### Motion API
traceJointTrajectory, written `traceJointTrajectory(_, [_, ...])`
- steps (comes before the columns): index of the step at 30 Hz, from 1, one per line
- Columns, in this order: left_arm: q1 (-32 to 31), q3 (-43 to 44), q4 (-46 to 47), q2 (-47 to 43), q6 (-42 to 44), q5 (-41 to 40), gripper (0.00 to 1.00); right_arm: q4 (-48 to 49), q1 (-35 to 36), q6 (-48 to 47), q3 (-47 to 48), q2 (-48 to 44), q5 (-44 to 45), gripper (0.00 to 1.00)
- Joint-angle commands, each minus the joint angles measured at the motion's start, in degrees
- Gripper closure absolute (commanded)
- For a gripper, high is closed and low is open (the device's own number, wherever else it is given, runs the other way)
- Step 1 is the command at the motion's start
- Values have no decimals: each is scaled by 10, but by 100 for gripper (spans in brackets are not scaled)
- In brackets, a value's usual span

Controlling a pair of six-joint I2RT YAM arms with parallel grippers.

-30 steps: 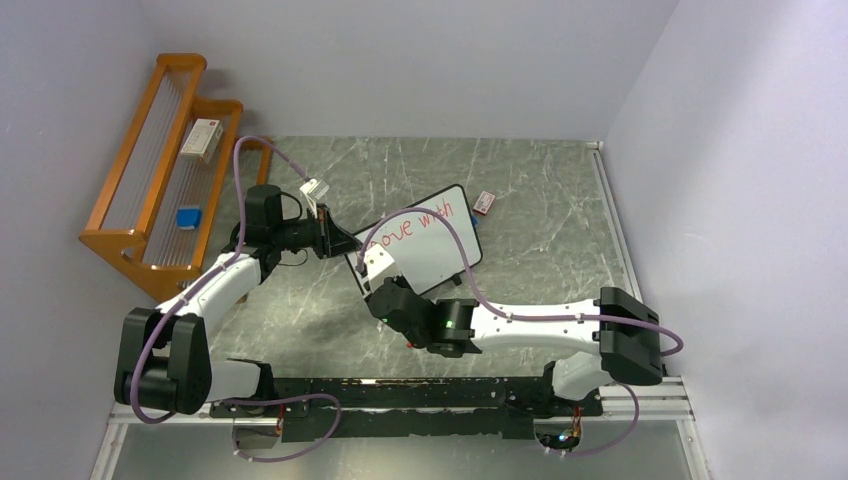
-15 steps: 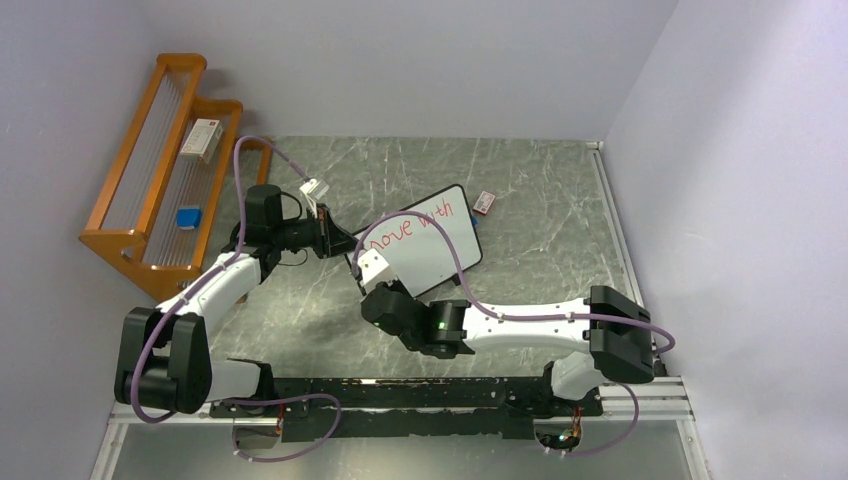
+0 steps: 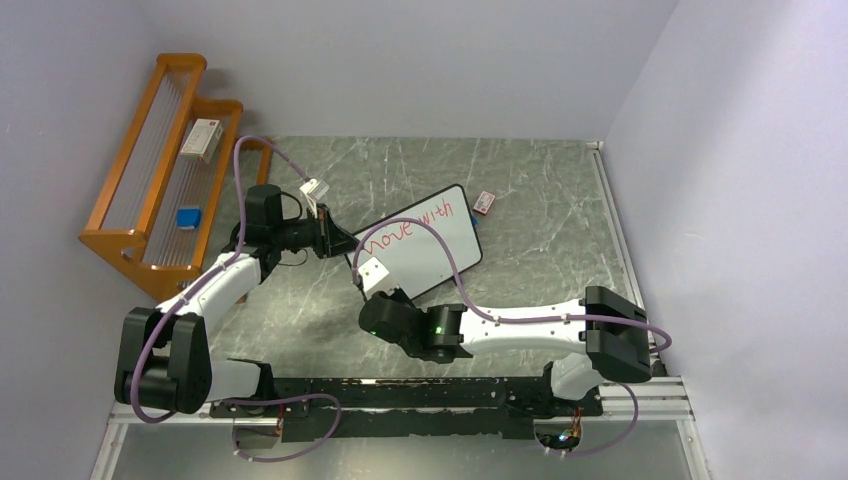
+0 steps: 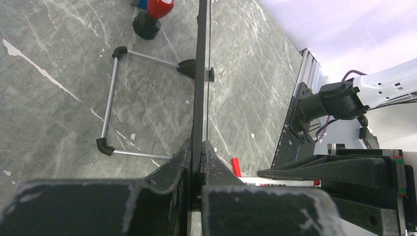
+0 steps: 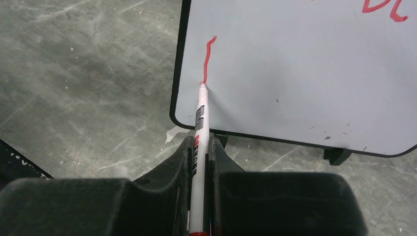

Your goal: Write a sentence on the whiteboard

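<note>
The whiteboard (image 3: 435,245) stands tilted mid-table with red words along its top edge. My left gripper (image 3: 341,243) is shut on its left edge; the left wrist view shows the board edge-on (image 4: 200,73) pinched at my left gripper (image 4: 196,152). A white marker (image 5: 200,123) is clamped in my shut right gripper (image 5: 200,147). Its tip touches the whiteboard (image 5: 295,64) near the lower left corner, at the bottom of a short red stroke (image 5: 209,56). Seen from above, my right gripper (image 3: 372,278) sits at the board's near-left corner.
An orange rack (image 3: 165,170) stands at the left wall with a white box (image 3: 202,138) and a blue item (image 3: 188,216) on it. A small red-and-white object (image 3: 485,202) lies right of the board. A wire stand (image 4: 110,98) props the board from behind.
My right arm has drawn back toward the near-left, dragging the marker down the board's left side. The left arm and the board have not moved.
</note>
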Motion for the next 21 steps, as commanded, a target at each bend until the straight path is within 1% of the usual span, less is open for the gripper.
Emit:
traceJointTrajectory(1, [1, -1, -44, 10, 12, -20, 95, -16, 9, 21, -4, 7, 9, 100])
traceJointTrajectory(6, [1, 1, -47, 11, 14, -20, 95, -5, 10, 20, -2, 1, 14, 100])
traceJointTrajectory(15, [1, 2, -48, 15, 14, -19, 95, 50, 9, -27, 7, -33, 44, 100])
traceJointTrajectory(21, [1, 2, -50, 14, 16, -19, 95, 78, 1, -50, 12, -30, 45, 100])
